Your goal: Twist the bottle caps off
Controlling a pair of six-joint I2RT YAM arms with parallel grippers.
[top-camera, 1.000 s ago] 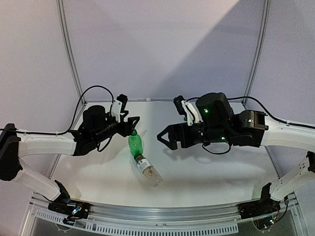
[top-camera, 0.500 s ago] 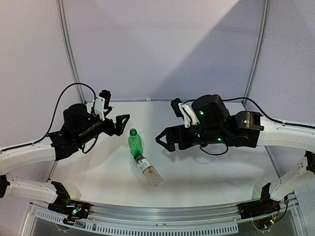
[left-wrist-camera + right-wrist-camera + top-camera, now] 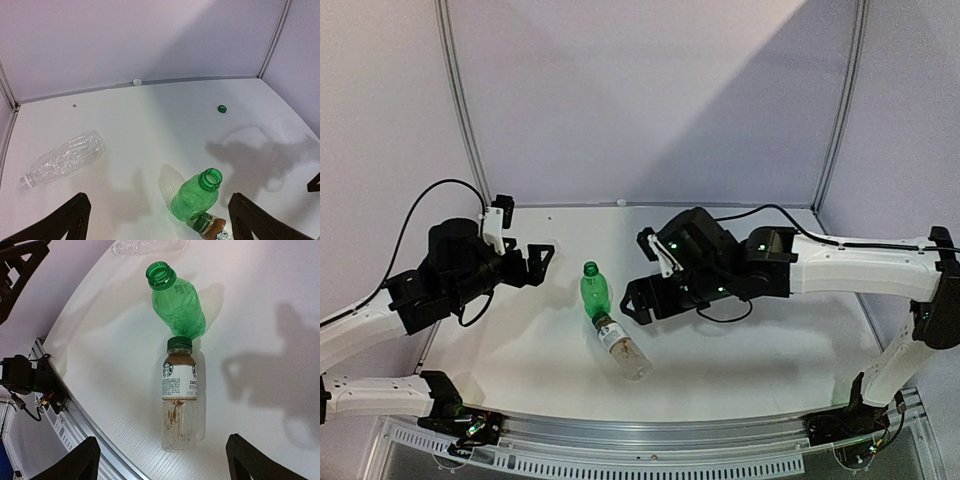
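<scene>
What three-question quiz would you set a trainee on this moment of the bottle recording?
1. True or false: the green bottle has its cap on.
2. Which bottle is capped? A) ribbed clear bottle B) green bottle C) labelled bottle
3. How many loose caps lie on the table?
Key: 1. False: its mouth is open. 2. C: the labelled bottle wears a screwed-on cap. 3. Two: a white cap by the back wall and a green cap.
</scene>
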